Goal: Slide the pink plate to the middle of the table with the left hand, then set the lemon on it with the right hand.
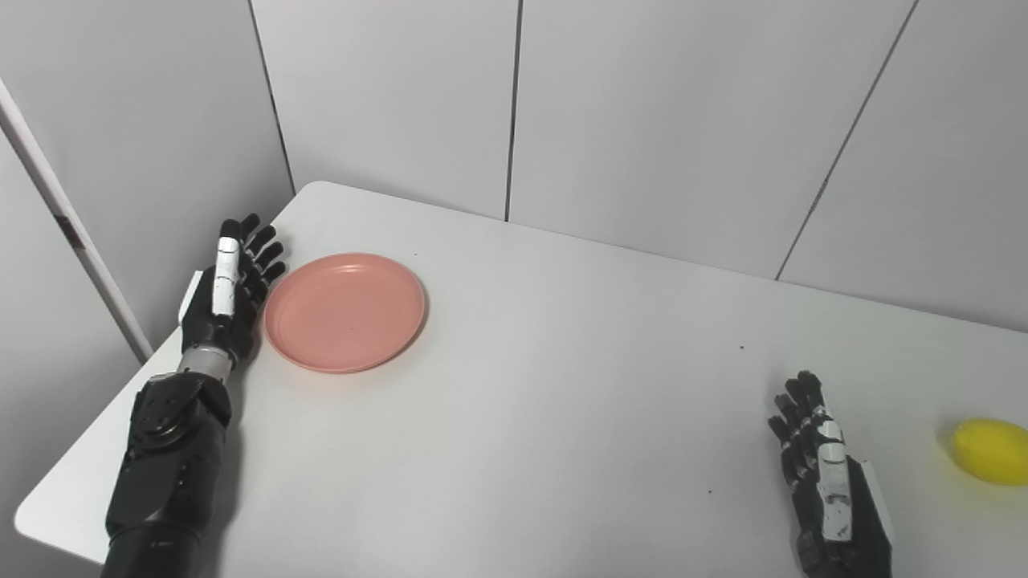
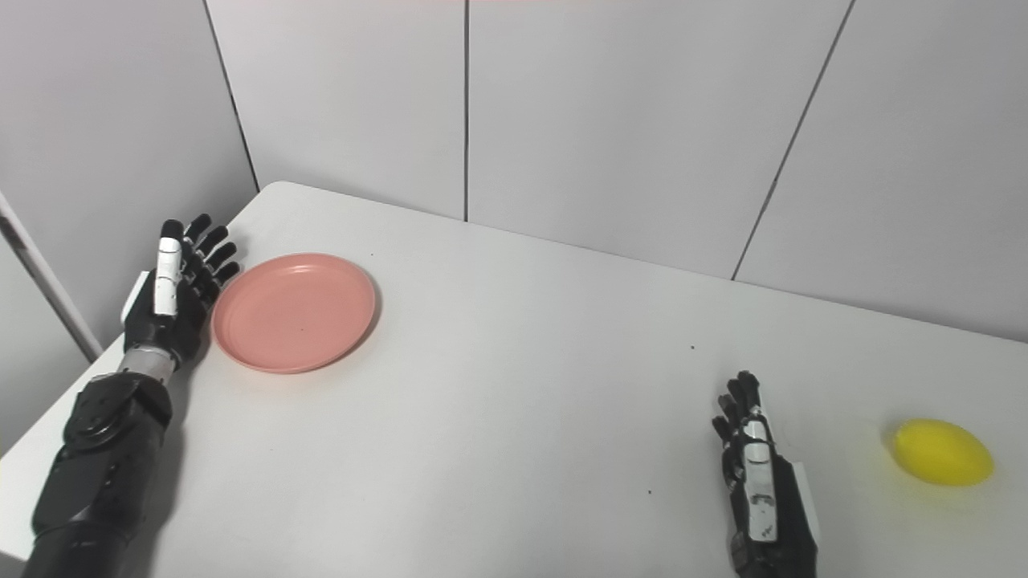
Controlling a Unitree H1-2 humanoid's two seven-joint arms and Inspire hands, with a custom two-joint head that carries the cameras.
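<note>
Pink plate (image 1: 344, 312) sits far left on the table (image 1: 562, 385), left hand (image 1: 229, 293) just beside its rim, fingers spread, holding nothing. Right eye view: right hand (image 2: 759, 482) empty, fingers extended, lemon (image 2: 944, 452) nearby to its right.

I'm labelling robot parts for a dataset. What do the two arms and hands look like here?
Both hands, left hand and right hand, are black with jointed fingers and a white panel running along one edge. The left forearm is a bulky glossy black shell, with a silver ring at the wrist. No loose cables or sleeves show.
</note>
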